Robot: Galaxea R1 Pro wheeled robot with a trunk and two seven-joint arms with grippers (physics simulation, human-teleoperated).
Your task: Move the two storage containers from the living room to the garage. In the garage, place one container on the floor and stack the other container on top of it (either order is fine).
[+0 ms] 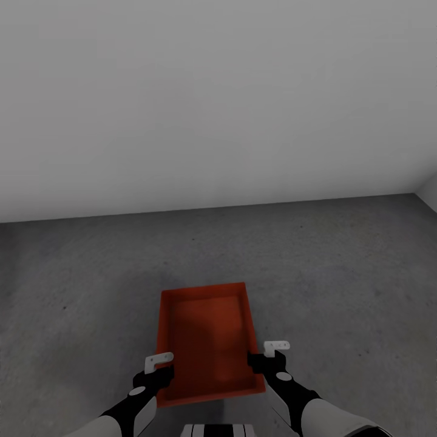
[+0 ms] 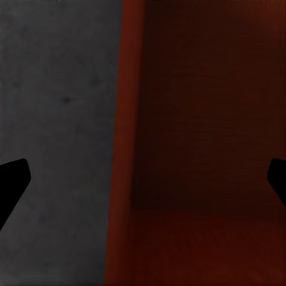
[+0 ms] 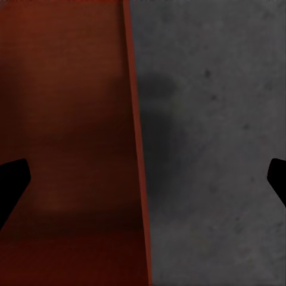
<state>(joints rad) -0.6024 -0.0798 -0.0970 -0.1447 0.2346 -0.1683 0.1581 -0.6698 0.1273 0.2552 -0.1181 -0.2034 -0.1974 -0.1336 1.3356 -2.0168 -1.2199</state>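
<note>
The storage container (image 1: 207, 340) is a red-orange open-top bin sitting low over the dark grey concrete floor (image 1: 79, 285), centred just in front of the robot with its long axis running from near to far. Whether it rests on the floor or is held slightly above it cannot be told. Its interior is bare and its walls are smooth; no label, brand or writing can be read on it.

The left gripper (image 1: 159, 363) is at the container's near left corner, straddling the left wall. In the left wrist view the fingers (image 2: 13, 182) stand wide apart, with the container's wall (image 2: 122, 149) between them and the floor (image 2: 56, 101) on the outer side.

The right gripper (image 1: 271, 351) is at the container's right wall near the near right corner. In the right wrist view the fingers (image 3: 12, 182) are likewise spread wide, the rim (image 3: 136, 119) running between them, and floor (image 3: 220, 119) beyond it. Neither set of fingers is pressed on the wall.

A plain white wall (image 1: 212, 97) rises at the far edge of the floor, meeting a second wall at the far right.
</note>
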